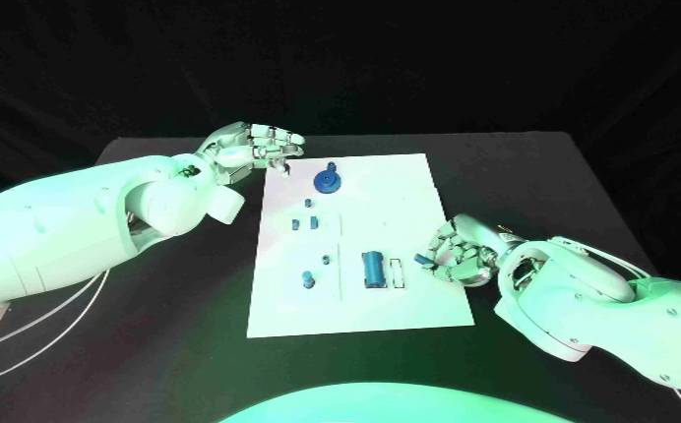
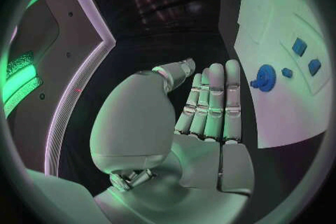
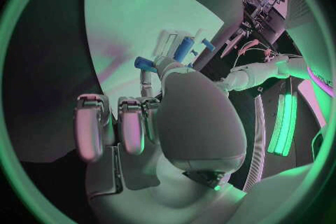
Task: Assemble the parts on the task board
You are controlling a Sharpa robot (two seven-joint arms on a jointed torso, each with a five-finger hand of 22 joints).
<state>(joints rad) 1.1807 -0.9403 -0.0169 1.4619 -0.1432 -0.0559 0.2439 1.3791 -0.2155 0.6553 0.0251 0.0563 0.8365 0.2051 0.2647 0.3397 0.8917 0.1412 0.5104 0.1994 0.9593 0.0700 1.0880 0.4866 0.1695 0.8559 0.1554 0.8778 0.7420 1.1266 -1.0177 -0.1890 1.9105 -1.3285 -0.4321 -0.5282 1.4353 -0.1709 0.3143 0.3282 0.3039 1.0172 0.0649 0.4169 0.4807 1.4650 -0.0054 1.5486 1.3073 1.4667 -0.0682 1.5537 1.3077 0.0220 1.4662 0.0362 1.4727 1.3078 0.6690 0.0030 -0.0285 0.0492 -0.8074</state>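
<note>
- Task board [image 1: 383, 246]: a flat, matte white rectangular plate lying at the centre of the black table [image 1: 142, 344], its long sides running from 12 to 6 o'clock in the head view.
- Round part [image 1: 328, 181]: a dark blue disc with a short stub, resting on the board near its 12 o'clock edge; the left wrist view shows it as a ridged wheel [image 2: 264, 77].
- Small parts [image 1: 302, 220]: a few blue blocks, boxy in shape, set in the board's upper-left area, apart from one another.
- Cylinder part [image 1: 373, 268]: an elongated blue piece lying lengthwise near the board's centre, beside a pale slotted holder [image 1: 399, 273].
- Stud part [image 1: 308, 281]: a short blue peg toward 7 o'clock on the board.
- Left hand [image 1: 260, 147]: silver, segmented metal fingers extended side by side and released, grasping nothing; it sits off the board's 11 o'clock corner.
- Right hand [image 1: 465, 251]: fingers curled inward at the board's 3 o'clock edge, just beside the slotted holder; a small blue peg is pinched between them.
</note>
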